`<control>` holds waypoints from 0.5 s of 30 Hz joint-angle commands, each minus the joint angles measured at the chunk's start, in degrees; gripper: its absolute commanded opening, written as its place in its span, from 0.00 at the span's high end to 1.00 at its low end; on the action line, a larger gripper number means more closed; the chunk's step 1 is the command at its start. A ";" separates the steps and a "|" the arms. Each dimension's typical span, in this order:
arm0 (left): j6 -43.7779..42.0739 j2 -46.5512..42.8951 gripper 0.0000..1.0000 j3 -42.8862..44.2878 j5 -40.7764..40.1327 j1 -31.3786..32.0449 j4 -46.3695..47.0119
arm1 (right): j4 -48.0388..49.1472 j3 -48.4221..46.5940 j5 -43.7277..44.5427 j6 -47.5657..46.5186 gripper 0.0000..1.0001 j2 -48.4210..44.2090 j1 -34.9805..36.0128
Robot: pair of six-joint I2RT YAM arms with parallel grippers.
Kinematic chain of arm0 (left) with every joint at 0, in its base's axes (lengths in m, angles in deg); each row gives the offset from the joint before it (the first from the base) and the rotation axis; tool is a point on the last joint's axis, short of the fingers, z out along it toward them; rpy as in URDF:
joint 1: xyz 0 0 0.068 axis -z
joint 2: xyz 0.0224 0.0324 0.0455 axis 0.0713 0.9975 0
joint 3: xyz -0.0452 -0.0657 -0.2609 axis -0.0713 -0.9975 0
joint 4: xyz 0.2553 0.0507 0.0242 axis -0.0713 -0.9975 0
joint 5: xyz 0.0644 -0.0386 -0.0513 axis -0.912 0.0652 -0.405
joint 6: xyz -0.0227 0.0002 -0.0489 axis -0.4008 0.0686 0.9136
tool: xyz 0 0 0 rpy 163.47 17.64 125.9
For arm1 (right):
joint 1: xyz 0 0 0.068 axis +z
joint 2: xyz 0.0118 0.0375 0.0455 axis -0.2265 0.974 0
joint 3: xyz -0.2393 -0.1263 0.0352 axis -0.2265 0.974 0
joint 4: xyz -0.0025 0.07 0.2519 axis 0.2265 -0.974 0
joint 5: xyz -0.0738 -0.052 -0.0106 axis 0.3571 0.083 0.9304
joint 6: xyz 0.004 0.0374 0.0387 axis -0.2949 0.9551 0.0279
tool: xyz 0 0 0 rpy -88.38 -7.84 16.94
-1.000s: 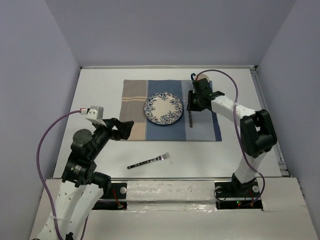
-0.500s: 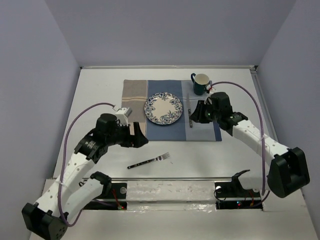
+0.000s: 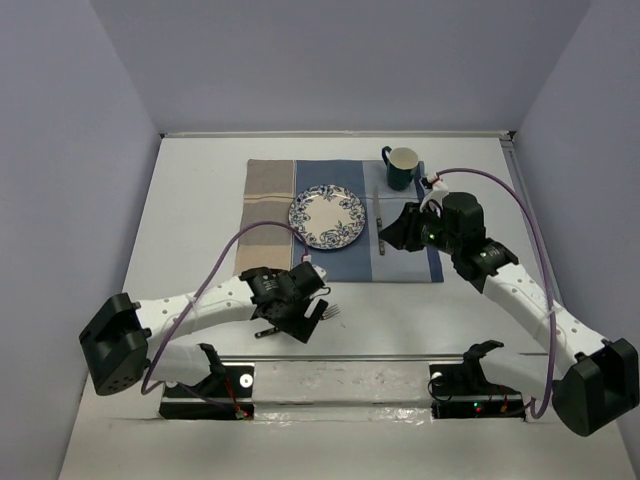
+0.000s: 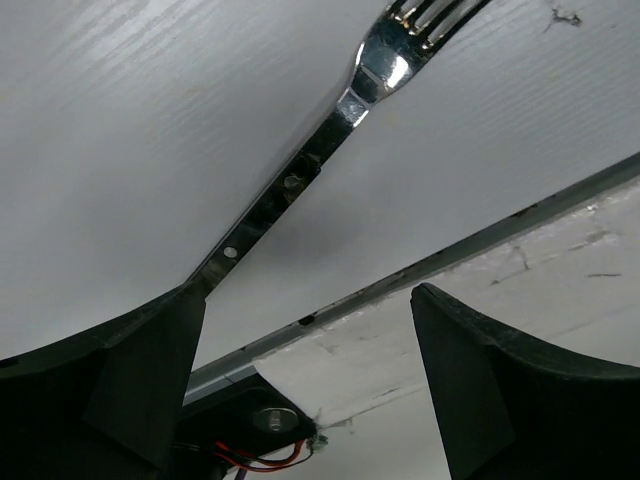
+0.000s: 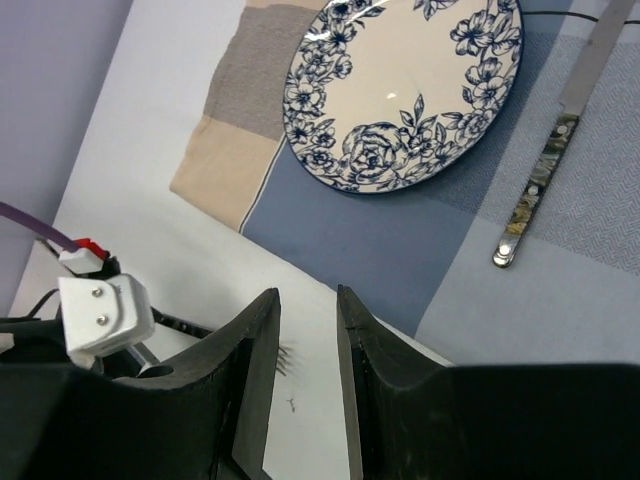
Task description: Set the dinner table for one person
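The left gripper [image 3: 303,318] has swung in from beside the placemat [image 3: 268,190] to the near edge of the table [image 3: 190,220], low over the fork [image 4: 300,172]. The right gripper [image 5: 306,300] has risen higher over the placemat.

The matte white table spans the floor between the lavender walls, under everything. The left fingers are spread wide. The thin, shiny steel fork lies flat on the table, and its riveted handle runs toward the left finger. That finger hides the handle's end, and the wrist view cuts off the tines.

The woven placemat has tan, blue and pale blue panels. On its middle sits a round plate [image 3: 327,219], white with a blue flower rim. Just right of it lies a knife [image 5: 532,195] with a mottled handle, its blade cut off in the wrist view. A dark green mug [image 3: 402,165] stands at the far right corner of the placemat. The right fingers stand a narrow gap apart, holding nothing, above the placemat's right side.
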 commanded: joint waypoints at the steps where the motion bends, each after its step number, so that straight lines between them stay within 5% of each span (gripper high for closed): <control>1: 0.27 1.46 0.04 3.52 -9.82 2.08 -1.91 | 3.70 0.91 -3.23 0.58 0.65 -3.02 -0.19; 15: -1.31 13.75 0.04 3.87 -7.80 2.61 -1.38 | 4.14 1.53 -5.96 1.02 0.65 -7.24 -0.19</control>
